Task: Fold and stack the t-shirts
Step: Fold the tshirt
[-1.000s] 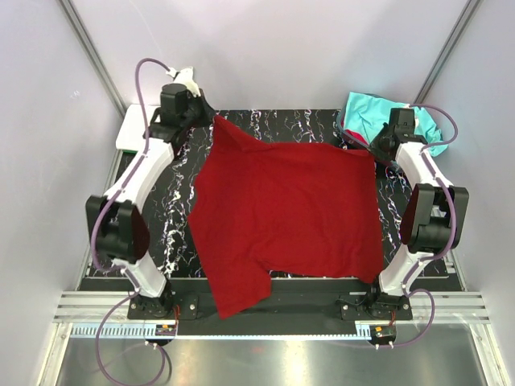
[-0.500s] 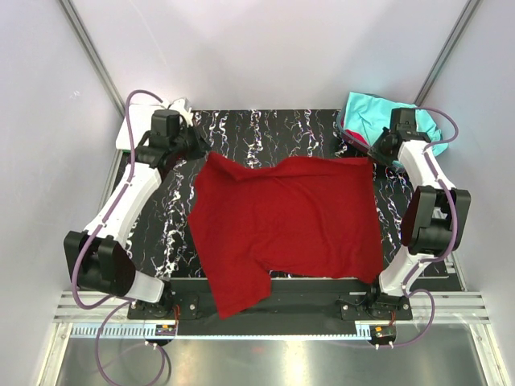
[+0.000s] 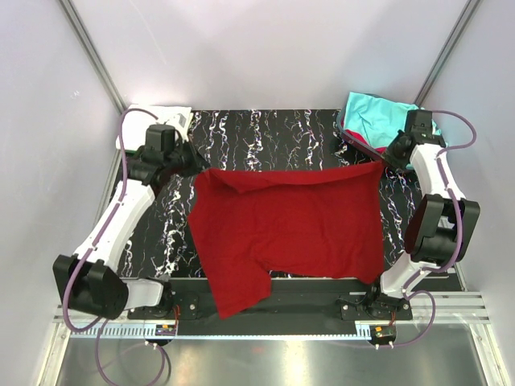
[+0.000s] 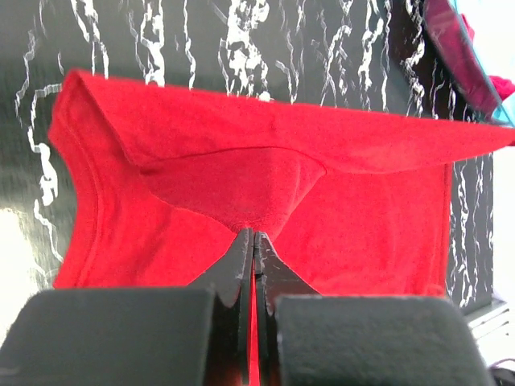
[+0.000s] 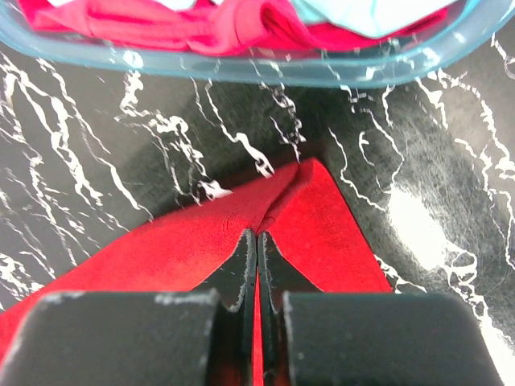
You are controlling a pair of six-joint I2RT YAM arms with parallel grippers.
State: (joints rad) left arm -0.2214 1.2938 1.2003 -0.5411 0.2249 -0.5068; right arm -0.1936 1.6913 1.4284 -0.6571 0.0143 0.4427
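Observation:
The dark red t-shirt (image 3: 290, 225) lies spread on the black marbled mat, its far edge lifted and folded toward me. My left gripper (image 3: 195, 163) is shut on its far left corner; the left wrist view shows the cloth (image 4: 257, 185) pinched between the fingertips (image 4: 253, 235). My right gripper (image 3: 385, 161) is shut on the far right corner (image 5: 273, 217). A turquoise t-shirt (image 3: 378, 112) lies crumpled at the back right. A white folded shirt (image 3: 165, 117) lies at the back left.
The black marbled mat (image 3: 265, 133) covers the table. A clear tub (image 5: 241, 64) holds the turquoise shirt and some red cloth at the back right. One sleeve of the red shirt (image 3: 237, 293) hangs over the near edge between the arm bases.
Both grippers have pulled the shirt's far edge toward me, folding it over the body. The left arm has swung toward me and left; the white folded shirt now shows.

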